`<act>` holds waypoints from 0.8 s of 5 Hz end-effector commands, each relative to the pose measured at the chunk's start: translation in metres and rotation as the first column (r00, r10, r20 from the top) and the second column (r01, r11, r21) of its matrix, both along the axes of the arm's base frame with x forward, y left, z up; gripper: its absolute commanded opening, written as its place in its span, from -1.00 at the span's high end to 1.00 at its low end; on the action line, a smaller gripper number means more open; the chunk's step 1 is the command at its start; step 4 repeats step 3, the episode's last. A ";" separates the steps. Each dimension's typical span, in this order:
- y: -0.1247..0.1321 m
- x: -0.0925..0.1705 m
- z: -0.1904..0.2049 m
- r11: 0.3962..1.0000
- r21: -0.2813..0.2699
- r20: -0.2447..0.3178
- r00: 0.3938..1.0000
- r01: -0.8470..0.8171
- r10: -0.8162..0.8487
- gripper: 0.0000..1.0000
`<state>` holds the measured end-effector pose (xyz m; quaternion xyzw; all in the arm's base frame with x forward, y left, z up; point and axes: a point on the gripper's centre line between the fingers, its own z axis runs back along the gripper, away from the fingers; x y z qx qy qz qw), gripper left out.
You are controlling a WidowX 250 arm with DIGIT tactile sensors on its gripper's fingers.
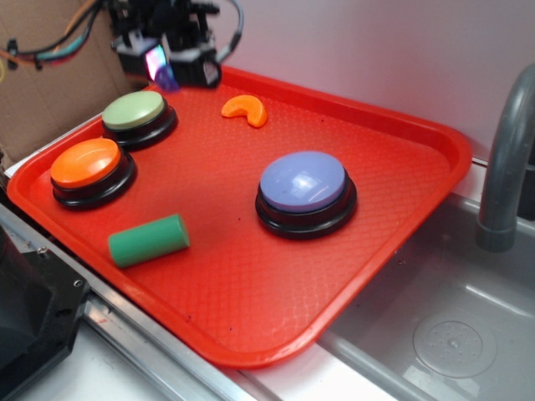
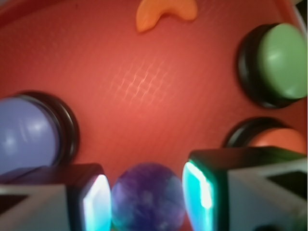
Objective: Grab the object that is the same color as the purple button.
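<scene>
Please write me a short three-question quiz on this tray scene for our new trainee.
1. True or false: the small dark purple speckled ball sits between the gripper fingers.
2. Which item lies nearest the tray's front edge?
A. the green cylinder
B. the orange crescent wedge
C. the large lavender-blue dome button
3. Fill in: the button closest to the gripper in the exterior view has a ___ top.

Key: 1 true; 2 A; 3 green.

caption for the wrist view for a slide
Purple ball between the gripper fingers over the red tray.
</scene>
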<state>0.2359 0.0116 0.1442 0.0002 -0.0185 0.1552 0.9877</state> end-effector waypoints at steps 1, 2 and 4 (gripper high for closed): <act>0.016 0.016 0.075 0.999 -0.024 0.086 0.996 -0.028 0.030 1.00; 0.016 0.019 0.078 0.999 -0.016 0.100 0.994 -0.040 0.042 1.00; 0.016 0.019 0.070 0.997 0.055 0.092 0.994 -0.058 0.053 1.00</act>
